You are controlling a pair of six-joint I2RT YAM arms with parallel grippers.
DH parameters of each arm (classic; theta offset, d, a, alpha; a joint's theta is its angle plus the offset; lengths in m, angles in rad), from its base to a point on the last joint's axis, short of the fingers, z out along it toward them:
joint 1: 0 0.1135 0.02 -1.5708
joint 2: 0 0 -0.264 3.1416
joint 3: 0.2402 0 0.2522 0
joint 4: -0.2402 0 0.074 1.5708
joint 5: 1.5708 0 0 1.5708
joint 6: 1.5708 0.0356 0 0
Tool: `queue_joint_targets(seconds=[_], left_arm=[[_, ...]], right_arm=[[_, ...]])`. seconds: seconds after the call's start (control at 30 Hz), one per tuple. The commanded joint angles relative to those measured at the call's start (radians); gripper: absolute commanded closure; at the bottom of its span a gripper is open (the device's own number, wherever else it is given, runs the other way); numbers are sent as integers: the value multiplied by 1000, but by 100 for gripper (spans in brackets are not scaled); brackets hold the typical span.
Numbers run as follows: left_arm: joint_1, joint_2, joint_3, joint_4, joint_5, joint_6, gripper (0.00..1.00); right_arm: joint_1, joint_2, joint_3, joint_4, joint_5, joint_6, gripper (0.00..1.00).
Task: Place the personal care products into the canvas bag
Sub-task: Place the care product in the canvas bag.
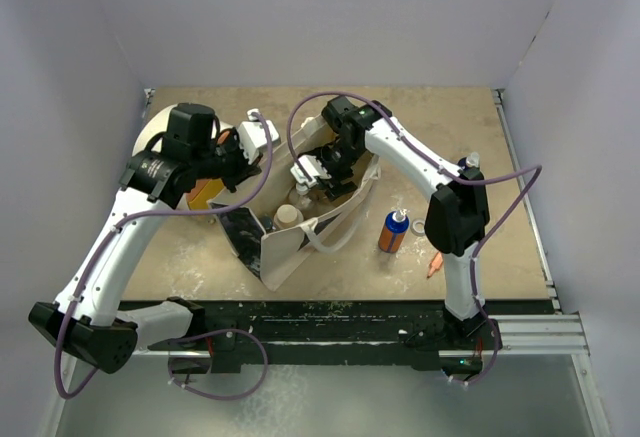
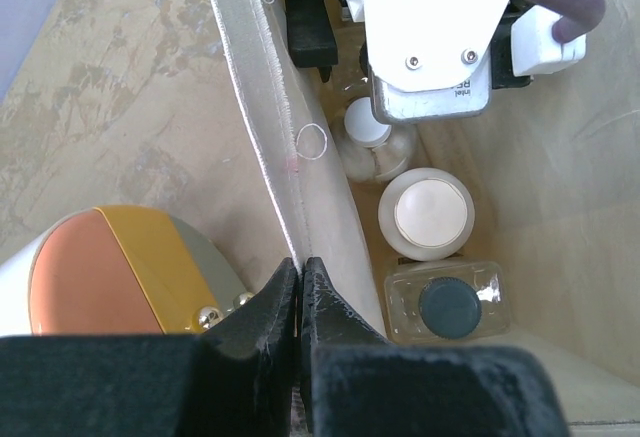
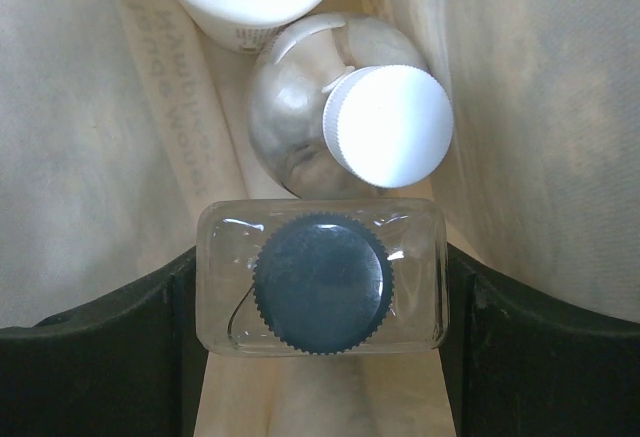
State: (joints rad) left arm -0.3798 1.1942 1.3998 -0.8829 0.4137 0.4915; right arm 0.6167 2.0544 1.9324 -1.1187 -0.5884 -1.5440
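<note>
The bag (image 1: 288,254) is sat open in the middle of the tabletop (image 1: 480,147), with both arms reached over to it. The left gripper (image 2: 300,292) is parked at the bag's left rim, its jaws pinched narrow on the canvas edge. The drum (image 2: 95,287) can be seen just beside it, outside the bag. The right gripper (image 3: 320,302) is down inside the bag, jaws pressed against both sides of a black-capped bottle (image 3: 320,277), whose cap is turned toward the wrist camera. Just beside that a round clear bottle (image 3: 300,127) with a white cap is tucked in. Next in the row, going by the left wrist view, come a white bottle (image 2: 425,212) with a tan cap and then a second black-capped bottle (image 2: 448,302), all packed close between the canvas walls. One orange bottle (image 1: 392,234) is stood on the tabletop to the right of the bag, well apart from both grippers. A small white round thing (image 1: 418,227) is lying just beside it and an orange stick (image 1: 434,265) a bit nearer the arm bases; what those two are can't be told.
</note>
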Motion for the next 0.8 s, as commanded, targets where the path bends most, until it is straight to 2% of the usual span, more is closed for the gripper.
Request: queue_joint_targets(seconds=[0.0,0.27,0.77], left_arm=[[5,-27,-9,-4,0,9,96],[6,-33,-10,-3,7,9,96],[9,-46,-19,-5,8,16,96]], right_arm=[[15,-38,-12,-12,-35,35,46],[15,-53,-13,12,-54,74,42],[16,-82,7,40,-28,124,26]])
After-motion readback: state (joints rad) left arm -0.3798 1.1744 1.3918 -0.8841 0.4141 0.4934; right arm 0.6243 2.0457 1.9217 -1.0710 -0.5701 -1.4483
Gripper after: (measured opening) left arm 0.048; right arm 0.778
